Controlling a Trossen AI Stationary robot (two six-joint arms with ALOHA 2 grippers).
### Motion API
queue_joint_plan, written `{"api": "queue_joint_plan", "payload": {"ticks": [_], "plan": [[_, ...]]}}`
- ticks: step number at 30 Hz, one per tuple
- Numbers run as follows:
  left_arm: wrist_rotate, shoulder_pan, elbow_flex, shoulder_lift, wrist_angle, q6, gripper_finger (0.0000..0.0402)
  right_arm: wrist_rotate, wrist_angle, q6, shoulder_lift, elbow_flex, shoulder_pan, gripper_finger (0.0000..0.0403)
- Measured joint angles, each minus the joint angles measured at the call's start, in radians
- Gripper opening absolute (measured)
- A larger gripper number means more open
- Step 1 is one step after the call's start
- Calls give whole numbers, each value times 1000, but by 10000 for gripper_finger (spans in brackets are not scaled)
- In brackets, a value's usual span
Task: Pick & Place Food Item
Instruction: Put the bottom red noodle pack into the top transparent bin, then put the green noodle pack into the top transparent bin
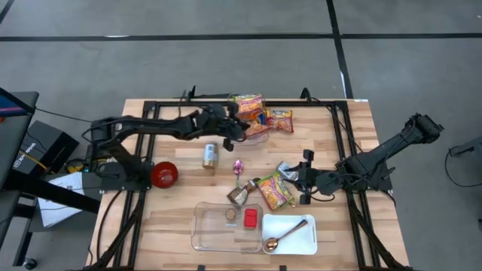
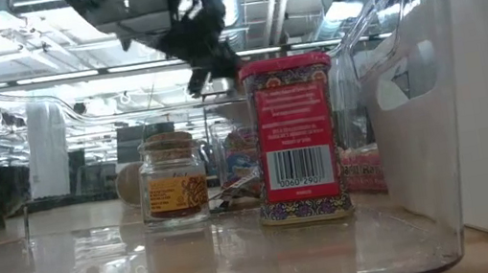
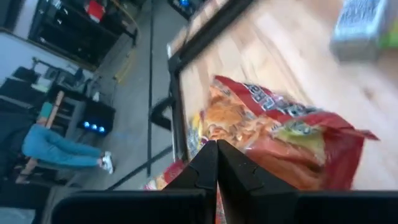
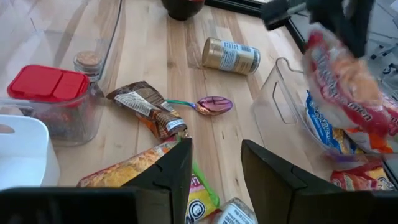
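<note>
My left gripper (image 1: pixel 236 125) is at the table's far middle, shut on a red-and-orange snack bag (image 1: pixel 248 107), which also shows in the left wrist view (image 3: pixel 273 137) and the right wrist view (image 4: pixel 345 74). The bag hangs over a clear bin (image 4: pixel 280 93) that holds other snack bags (image 4: pixel 339 137). My right gripper (image 1: pixel 307 178) is open and empty at the right middle, well above the table, beside two more snack bags (image 1: pixel 276 190). My left gripper pinches the snack bag at one edge (image 3: pixel 214 135) between its two shut fingers. The fingers come from above, slanting in from the table's left. The bag hangs below them, lifted clear, over the clear bin.
A gold can (image 1: pixel 210 156) lies on its side at mid-table, near a red bowl (image 1: pixel 164 174), a pink spoon (image 1: pixel 239 167) and a brown packet (image 1: pixel 239 196). A clear tray (image 1: pixel 207 229) with a jar and a red tin, and a white tray (image 1: pixel 301 242) with a spoon, are near the front.
</note>
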Motion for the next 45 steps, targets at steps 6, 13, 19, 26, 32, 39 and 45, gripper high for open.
{"api": "queue_joint_plan", "payload": {"ticks": [6,13,19,26,32,39,45], "plan": [[-29,0,-11,45,11,99,0,0,-17,10,0,0,0,131],[-40,11,-40,45,15,158,0,0,-18,11,0,0,0,131],[-39,11,-47,46,12,153,0,0,-17,11,0,0,0,131],[-35,11,-48,-4,2,118,0,9,-36,14,0,0,0,131],[49,11,-48,-133,-48,-40,0,96,-111,65,0,1,-1,131],[239,-18,-109,-359,-286,-290,0,109,-188,170,0,-16,-43,131],[390,-135,-374,-572,-122,-507,0,98,-155,201,0,-82,-128,131]]}}
